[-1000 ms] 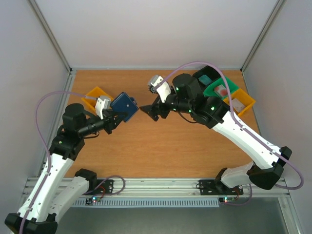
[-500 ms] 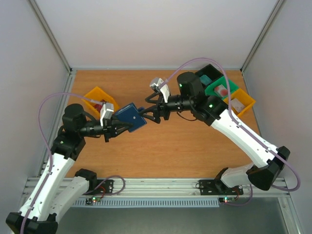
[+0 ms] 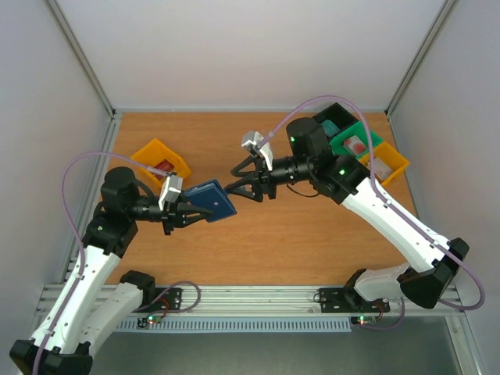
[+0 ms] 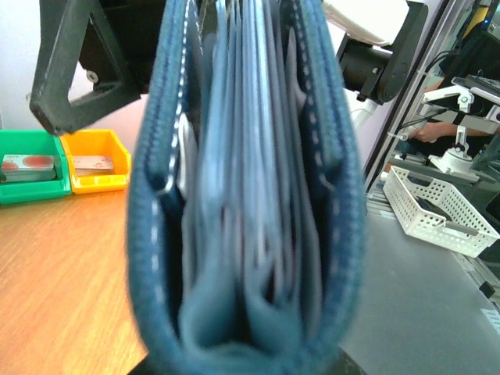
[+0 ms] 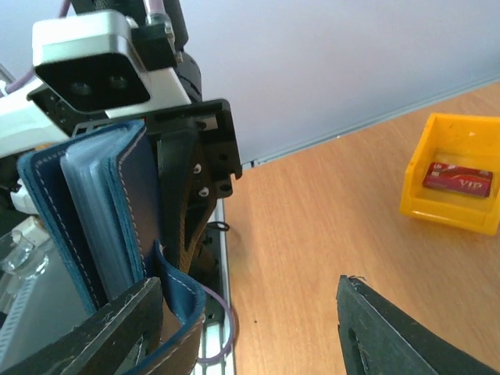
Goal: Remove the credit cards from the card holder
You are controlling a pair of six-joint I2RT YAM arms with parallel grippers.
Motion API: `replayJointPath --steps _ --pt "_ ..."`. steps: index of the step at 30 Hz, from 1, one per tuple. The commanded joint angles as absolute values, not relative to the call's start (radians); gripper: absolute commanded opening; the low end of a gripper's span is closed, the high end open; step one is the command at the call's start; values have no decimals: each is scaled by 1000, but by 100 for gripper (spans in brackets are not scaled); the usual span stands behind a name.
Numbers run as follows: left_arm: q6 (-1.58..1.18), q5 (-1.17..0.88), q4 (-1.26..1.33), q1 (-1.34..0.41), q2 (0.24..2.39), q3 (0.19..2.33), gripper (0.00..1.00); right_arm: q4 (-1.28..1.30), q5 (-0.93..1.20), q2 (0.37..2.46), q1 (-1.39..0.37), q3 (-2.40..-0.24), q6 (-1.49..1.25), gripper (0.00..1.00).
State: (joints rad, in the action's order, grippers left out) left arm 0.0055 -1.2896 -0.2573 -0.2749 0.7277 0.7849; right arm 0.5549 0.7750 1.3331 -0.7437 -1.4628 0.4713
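Note:
My left gripper [image 3: 187, 212] is shut on the navy-blue card holder [image 3: 212, 198] and holds it above the table. In the left wrist view the card holder [image 4: 246, 195] fills the frame edge-on, its pale grey-blue pockets slightly parted; I cannot make out any card inside. My right gripper [image 3: 234, 181] is partly open at the holder's far edge. In the right wrist view the card holder [image 5: 94, 219] stands at the left, its closing tab [image 5: 178, 301] curling beside my right gripper's [image 5: 250, 332] left finger [image 5: 101, 336]. One red credit card [image 5: 458, 179] lies in a yellow bin [image 5: 437, 207].
The yellow bin with the red card [image 3: 160, 160] sits at the left rear of the table. Black [image 3: 332, 119], green [image 3: 355, 141] and yellow [image 3: 388, 162] bins stand at the right rear; the green and yellow ones hold cards. These two also show in the left wrist view [image 4: 31, 168].
My left gripper has brought the card holder toward the table's middle. My right gripper has swung over to the holder's edge and its jaws have partly closed.

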Motion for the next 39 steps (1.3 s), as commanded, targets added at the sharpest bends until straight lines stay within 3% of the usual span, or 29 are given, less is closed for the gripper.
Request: replayJointPath --steps 1,10,17,28,32,33,34,35,36,37,39 --pt "21 -1287 -199 -275 732 788 0 620 794 1369 -786 -1476 529 64" --pt "57 -1267 -253 -276 737 789 0 750 1003 1405 -803 -1512 626 73" --pt "80 -1266 -264 -275 745 782 0 865 952 1441 -874 -1570 703 75" --pt "194 -1339 -387 -276 723 786 0 652 802 1393 -893 -1495 608 31" --pt "243 -1303 -410 -275 724 787 0 656 820 1396 -892 -1500 601 2" --pt "213 -1277 -366 -275 722 776 10 656 801 1394 -893 -1499 590 1" --pt "127 -1202 -304 -276 722 759 43 653 751 1392 -893 -1497 573 1" --pt "71 -1147 -253 -276 722 751 59 649 699 1389 -891 -1495 555 1" --pt "-2 -1030 -217 -275 725 741 82 645 644 1385 -890 -1491 536 1" --pt "-41 -929 -204 -277 728 737 90 640 585 1380 -888 -1486 515 1" --pt "-80 -763 -193 -277 729 728 97 629 457 1373 -889 -1483 459 1"
